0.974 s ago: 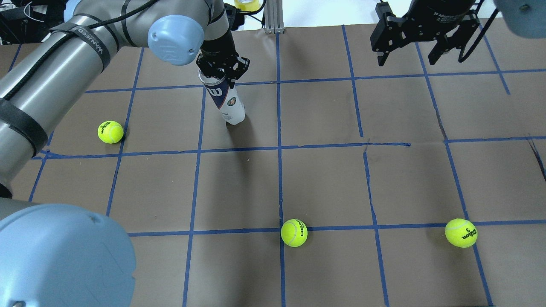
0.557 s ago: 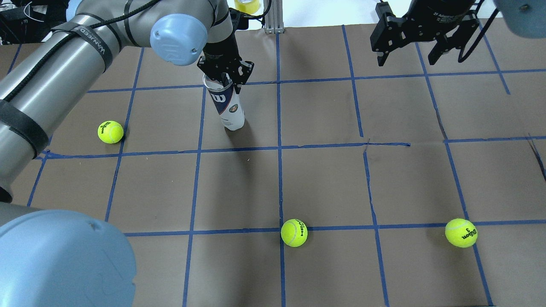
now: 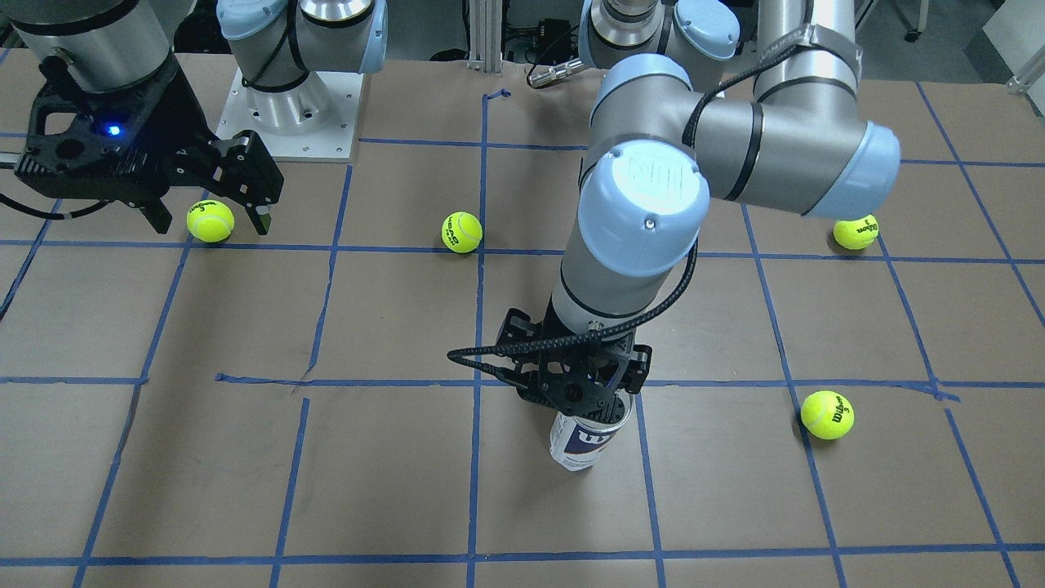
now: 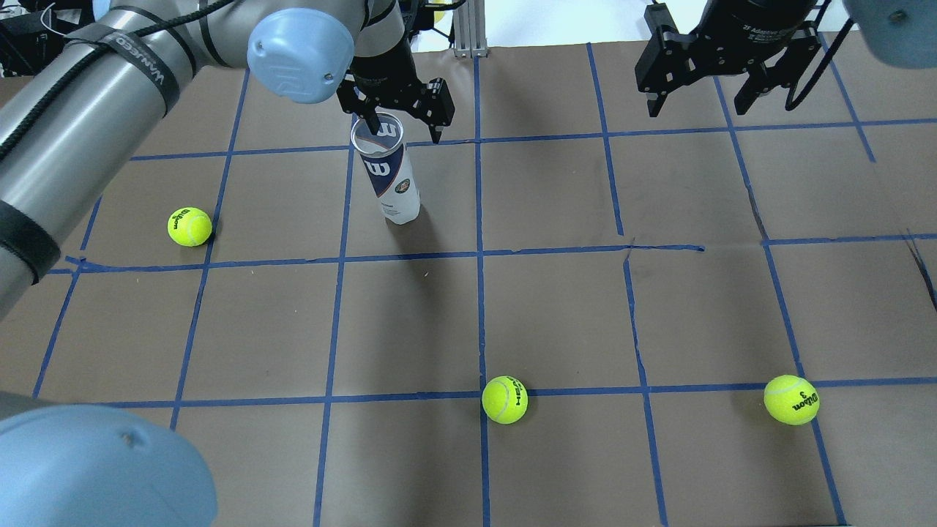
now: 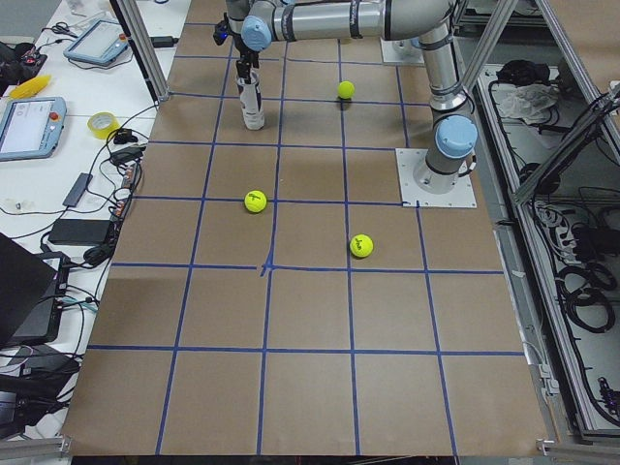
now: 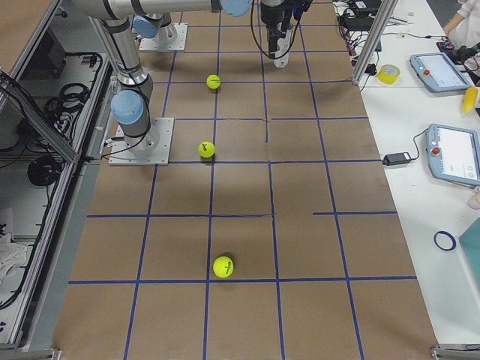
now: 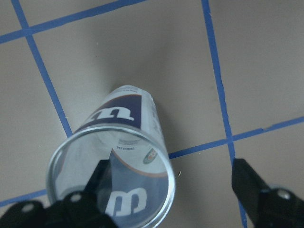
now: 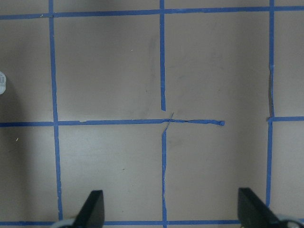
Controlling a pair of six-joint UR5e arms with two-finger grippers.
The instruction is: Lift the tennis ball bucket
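The tennis ball bucket [image 4: 392, 183] is a clear can with a navy and white "W" label. It stands upright on the brown paper, its mouth open; it also shows in the front view [image 3: 581, 445] and the left wrist view [image 7: 124, 124]. My left gripper [image 4: 402, 123] hangs just above its top, open and holding nothing. In the left wrist view one finger [image 7: 97, 183] sits over the can's mouth and the other finger [image 7: 254, 190] is well off to the side. My right gripper [image 4: 695, 99] is open and empty, high over the far right of the table.
Yellow-green tennis balls lie loose on the paper: one at the left [image 4: 189, 226], one at the near middle [image 4: 504, 400], one at the near right [image 4: 791, 400]. Another [image 3: 856, 232] shows in the front view. An aluminium post [image 4: 468, 29] stands at the far edge behind the can.
My left gripper was shut on the can's rim. It has opened, let go and risen a little. The can has gone from leaning to standing upright. The right arm has not moved.
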